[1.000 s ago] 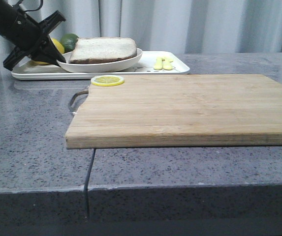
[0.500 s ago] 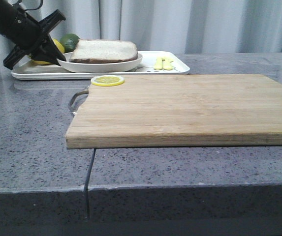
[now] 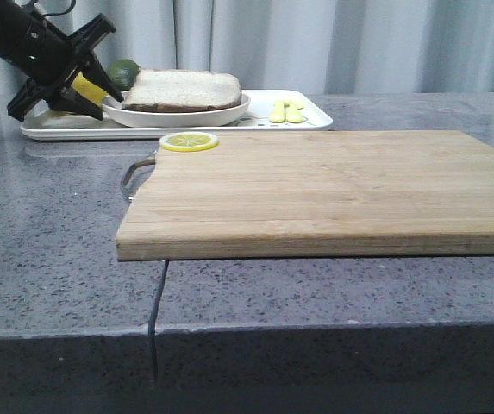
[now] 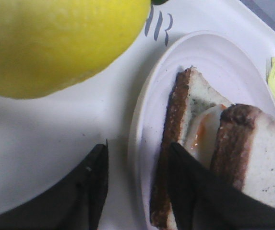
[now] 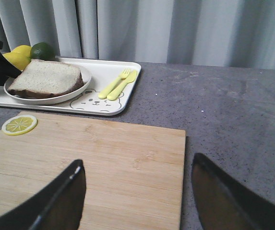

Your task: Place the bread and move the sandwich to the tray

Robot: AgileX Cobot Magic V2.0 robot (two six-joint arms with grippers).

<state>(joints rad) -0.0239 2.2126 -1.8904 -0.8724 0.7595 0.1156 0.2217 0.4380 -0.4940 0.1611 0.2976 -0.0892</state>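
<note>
Grey speckled stone forms the counter (image 3: 57, 250) in the front view, with pale curtains behind. A wooden cutting board (image 3: 324, 190) lies across the middle, a metal handle at its left end and a lemon slice (image 3: 189, 141) on its far left corner. Beyond it sits the tray (image 3: 311, 116), white and rectangular, holding a round white plate (image 3: 178, 114) with the sandwich (image 3: 182, 89) on it. A small yellow fork and spoon (image 3: 285, 110) lie on the tray to the right of the plate. A whole lemon (image 3: 87, 86) and a green lime (image 3: 124, 71) sit at the tray's far left. The left gripper (image 3: 100, 90) reaches in from the upper left, its black jaws spread apart beside the plate's left edge.

From the left wrist view, the lemon fills the upper part of the picture, resting on the white tray. The two black jaws stand apart: one lies over the bare tray, the other over the plate against the sandwich's brown crust. They hold nothing. Between the slices, egg white and a streak of orange yolk show.

From the right wrist view, the right gripper (image 5: 137, 196) hovers above the cutting board with its dark jaws wide apart and empty. Farther off, the tray shows its line-drawn bear mark (image 5: 95, 99) near the plate, with the sandwich, cutlery, lemon and lime all on it.
</note>
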